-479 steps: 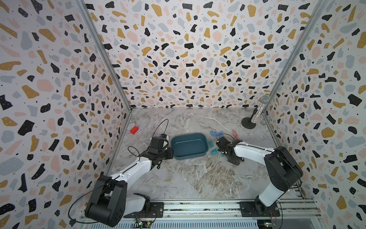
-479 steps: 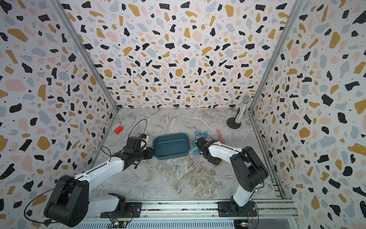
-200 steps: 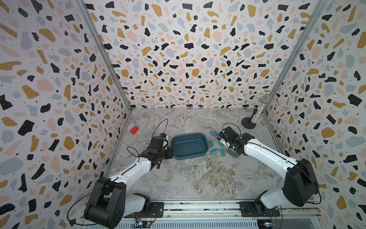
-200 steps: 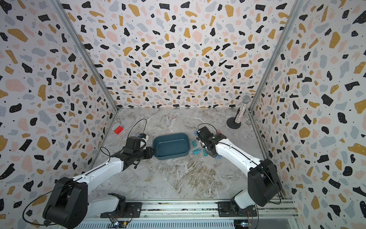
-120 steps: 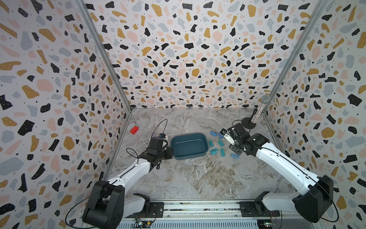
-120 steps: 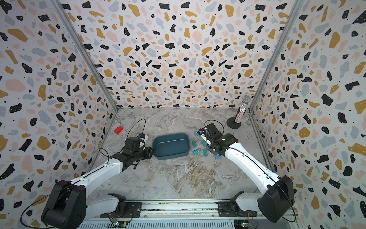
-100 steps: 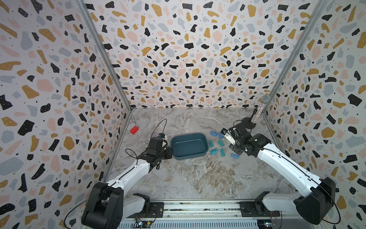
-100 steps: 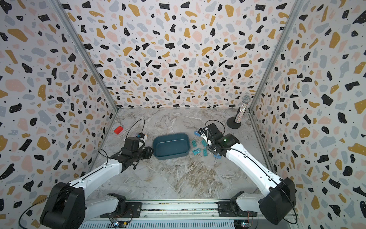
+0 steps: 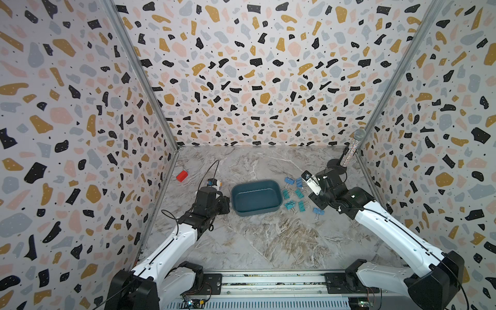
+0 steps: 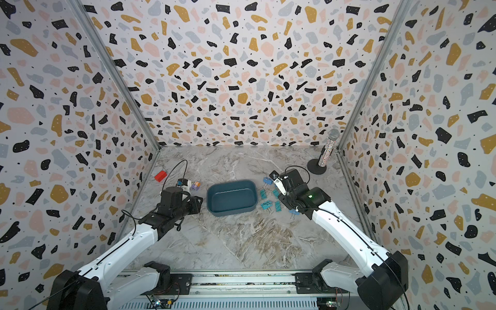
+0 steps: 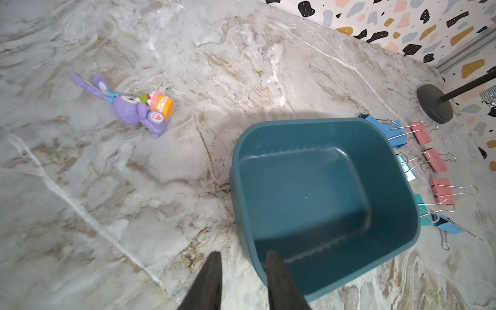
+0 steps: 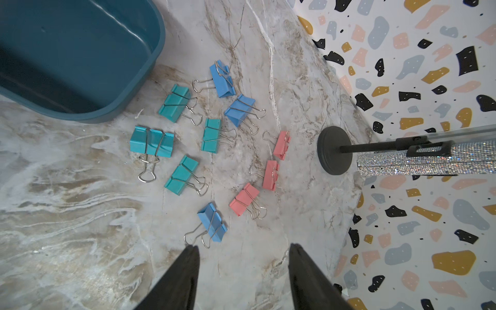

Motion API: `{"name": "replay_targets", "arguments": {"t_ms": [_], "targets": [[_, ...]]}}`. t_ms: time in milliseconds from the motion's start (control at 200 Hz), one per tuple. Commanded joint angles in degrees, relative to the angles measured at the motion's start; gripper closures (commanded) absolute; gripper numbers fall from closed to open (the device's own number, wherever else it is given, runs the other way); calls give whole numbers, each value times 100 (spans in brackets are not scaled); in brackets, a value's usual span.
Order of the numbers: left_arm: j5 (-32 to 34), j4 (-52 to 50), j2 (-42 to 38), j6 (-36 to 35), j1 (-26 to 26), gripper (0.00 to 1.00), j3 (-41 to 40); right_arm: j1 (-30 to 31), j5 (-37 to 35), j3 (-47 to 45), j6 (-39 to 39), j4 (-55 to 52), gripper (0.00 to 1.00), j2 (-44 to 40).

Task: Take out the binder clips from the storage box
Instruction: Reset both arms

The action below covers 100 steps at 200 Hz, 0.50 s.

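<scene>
My left tool [image 11: 243, 253] stands slightly open and grips nothing. Both fingers are outside the storage box [image 11: 295, 131], just left of its wall. My right tool [image 12: 243, 247] gapes wide and empty above the worktop [image 12: 80, 214], near the binder clips [image 12: 210, 135]. In both top views the box sits low in the middle of the frame, empty. The teal, blue and pink clips lie on the worktop just right of it.

Lab robot booth: terrazzo-print walls [image 9: 255, 67], marble-look tabletop [image 9: 268, 241], aluminium base rail [image 9: 268, 280].
</scene>
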State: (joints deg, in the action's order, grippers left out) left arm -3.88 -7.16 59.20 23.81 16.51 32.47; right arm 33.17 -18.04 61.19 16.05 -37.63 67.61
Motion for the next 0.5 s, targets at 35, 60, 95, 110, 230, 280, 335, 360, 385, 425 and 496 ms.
{"name": "replay_targets", "arguments": {"t_ms": [35, 60, 95, 110, 230, 280, 335, 360, 385, 425, 496], "targets": [[322, -124, -133, 27, 10, 68, -6, -69, 88, -288, -256, 419, 40, -325], [361, -138, -158, 27, 10, 69, 9, -92, 82, -364, -281, 529, 40, -393], [406, -151, -232, 27, 18, 69, 20, -136, 98, -473, -318, 675, 39, -485], [424, -154, -272, 27, 15, 69, 22, -160, 124, -524, -340, 753, 39, -527], [651, -138, -553, 80, 11, 69, 18, -418, 458, -923, -638, 1407, 36, -825], [714, -137, -608, 66, 13, 69, 23, -439, 521, -1021, -706, 1573, 36, -863], [783, -141, -625, 49, 17, 69, 35, -444, 590, -1099, -761, 1687, 35, -837], [826, -142, -616, 53, 10, 69, 40, -446, 667, -1128, -785, 1740, 35, -807], [880, -130, -599, 65, 10, 69, 40, -446, 758, -1150, -816, 1780, 35, -769], [961, -47, -536, 102, 17, 69, 33, -451, 872, -1185, -879, 1846, 35, -706], [1041, 82, -373, 115, 11, 69, 88, -450, 1005, -1322, -944, 2053, 35, -628]]}}
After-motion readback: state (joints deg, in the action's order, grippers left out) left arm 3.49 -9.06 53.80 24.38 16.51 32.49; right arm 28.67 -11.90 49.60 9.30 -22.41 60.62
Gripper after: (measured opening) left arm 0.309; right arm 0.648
